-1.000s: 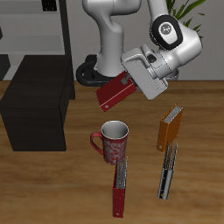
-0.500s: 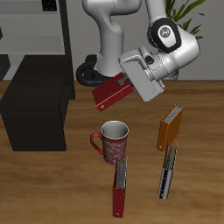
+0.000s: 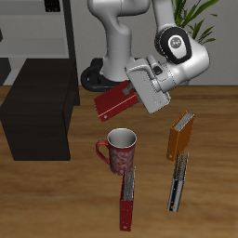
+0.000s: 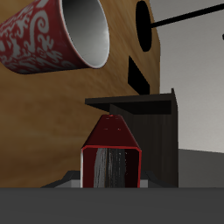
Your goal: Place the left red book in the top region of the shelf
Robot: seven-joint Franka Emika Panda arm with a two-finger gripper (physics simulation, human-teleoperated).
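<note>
My gripper (image 3: pixel 133 91) is shut on the left red book (image 3: pixel 115 101), a deep-red hardcover, and holds it tilted in the air above the table, on my side of the red patterned mug (image 3: pixel 119 149). In the wrist view the book (image 4: pixel 112 149) fills the space between my fingers, its page edge facing the camera, with the mug (image 4: pixel 61 33) beyond it. The shelf (image 3: pixel 37 116), a low matte-black box, stands on the table beside the held book; the wrist view shows it (image 4: pixel 144 109) ahead of the book. Its top is bare.
A long thin red book (image 3: pixel 127 199) lies near the front edge below the mug. An orange book (image 3: pixel 180 136) stands beside a dark thin book (image 3: pixel 178 182). A pale grey shelving rack (image 3: pixel 37 28) and a plant (image 3: pixel 199 13) are at the back.
The gripper with the red book has shifted slightly toward the black shelf and a touch lower. Nothing else has moved.
</note>
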